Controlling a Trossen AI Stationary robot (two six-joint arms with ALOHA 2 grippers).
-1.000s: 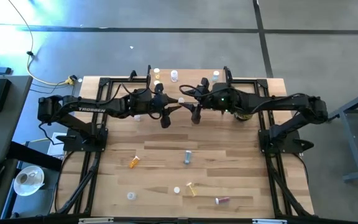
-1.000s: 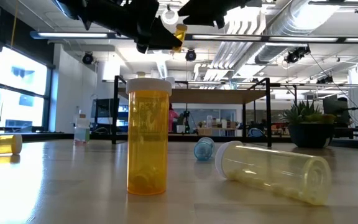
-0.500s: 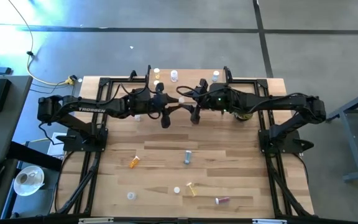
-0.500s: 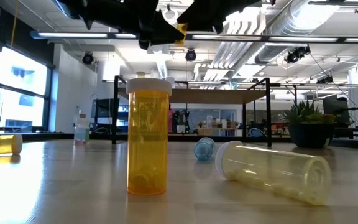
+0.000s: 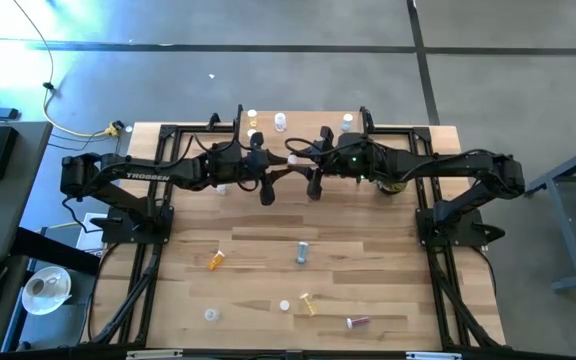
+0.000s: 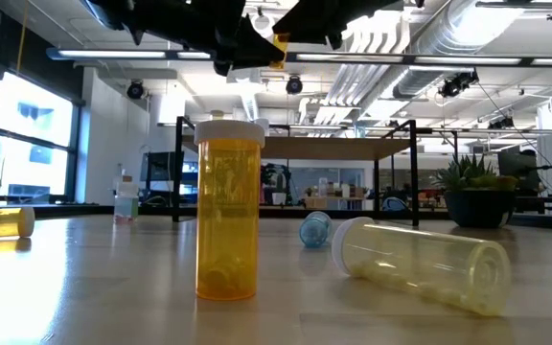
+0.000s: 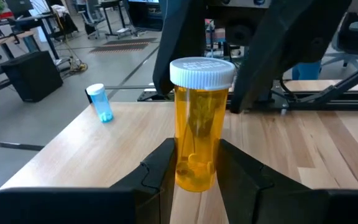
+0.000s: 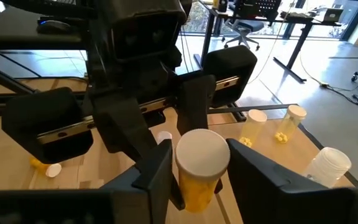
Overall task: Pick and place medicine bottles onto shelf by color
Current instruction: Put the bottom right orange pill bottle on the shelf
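Right gripper (image 8: 194, 171) is what changed: a second ago its fingers stood wide with a gap to the yellow bottle (image 7: 197, 121), and now they've come in around its white-capped end, one on each side of the cap. From my seat I can't tell if they're actually squeezing it or just bracketing it. Nothing else has shifted.

Left gripper (image 7: 194, 180) has its fingers pinched on the lower body of that same bottle, holding it in the air between the two arms over the back middle of the table (image 5: 368, 260), just in front of the shelf (image 6: 324, 147). So both grippers are on one bottle, left at the base end, right at the cap end.

On the shelf top I can see a few bottles already standing, among them two yellowish ones (image 8: 253, 124) and a clear white one (image 8: 328, 165). Down at the front of the table another yellow bottle (image 6: 228, 211) stands upright, a clear bottle (image 6: 420, 264) lies on its side next to it, and a potted plant (image 6: 472, 196) sits farther back.
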